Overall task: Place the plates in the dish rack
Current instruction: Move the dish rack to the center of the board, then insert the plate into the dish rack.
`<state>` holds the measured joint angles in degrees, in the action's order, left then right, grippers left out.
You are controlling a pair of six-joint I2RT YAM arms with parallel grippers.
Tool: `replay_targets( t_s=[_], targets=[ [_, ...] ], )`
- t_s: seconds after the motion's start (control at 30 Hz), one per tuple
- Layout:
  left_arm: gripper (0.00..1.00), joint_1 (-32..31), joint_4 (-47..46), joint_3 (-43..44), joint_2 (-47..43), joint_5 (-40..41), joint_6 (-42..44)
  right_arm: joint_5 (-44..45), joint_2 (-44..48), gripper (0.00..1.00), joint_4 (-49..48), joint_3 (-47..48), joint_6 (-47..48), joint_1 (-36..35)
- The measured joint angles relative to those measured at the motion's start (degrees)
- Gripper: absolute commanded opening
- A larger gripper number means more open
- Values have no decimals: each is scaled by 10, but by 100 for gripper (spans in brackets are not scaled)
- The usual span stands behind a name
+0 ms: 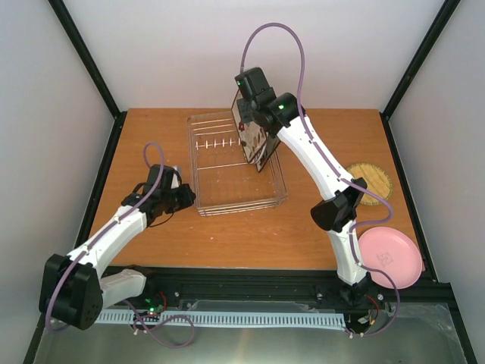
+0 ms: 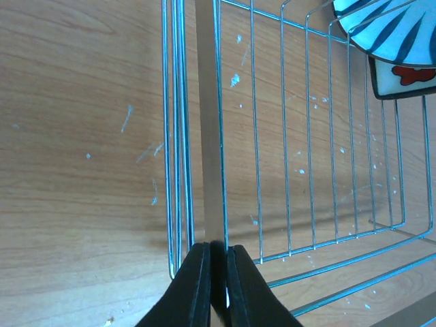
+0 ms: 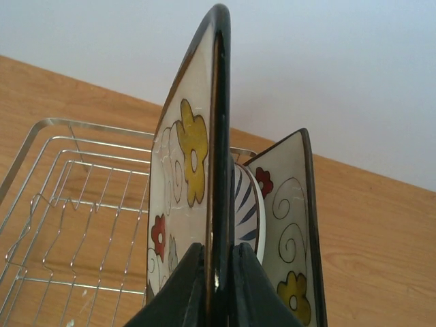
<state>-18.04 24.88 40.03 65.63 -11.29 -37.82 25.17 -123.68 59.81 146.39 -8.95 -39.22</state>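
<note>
Right hand (image 3: 216, 257) grips floral plate (image 3: 185, 160) over rack (image 3: 80, 178).

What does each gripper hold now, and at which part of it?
The right gripper holds the floral plate upright, clamped on its dark rim. The left gripper is shut on the side rim of the dish rack.

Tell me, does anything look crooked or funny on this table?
Two things. The dish rack sits twisted, its sides not lined up with the table's edges, while the left pincer grips its rim. And the pink plate at the near right corner seems to poke off the wood onto the black rail.
</note>
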Motion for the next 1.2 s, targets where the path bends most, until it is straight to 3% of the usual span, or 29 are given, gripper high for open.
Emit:
replay_targets(
  t_s=[0.27,0.5,0.53,0.63,0.7,1.0,1.2],
  targets=[
    [1,-7,-3,-17,-19,-23,-20,-21,0,3,43,-1,-11,4],
    [2,-60,-14,-24,-23,-22,-70,-24,0,3,51,-1,-13,4],
    [9,-63,-14,-24,-22,-22,-73,-25,0,3,51,-1,-13,4],
    [48,-69,-9,-18,-16,-26,-75,-28,0,3,51,-1,-13,4],
    [63,-77,11,-15,-4,-56,-75,-30,0,3,51,-1,-13,5],
    [73,-86,113,31,4,-63,-64,-34,-12,3,51,1,-14,7],
    [74,-29,157,82,-14,-50,-32,-33,-26,3,52,1,-14,10]
  ],
)
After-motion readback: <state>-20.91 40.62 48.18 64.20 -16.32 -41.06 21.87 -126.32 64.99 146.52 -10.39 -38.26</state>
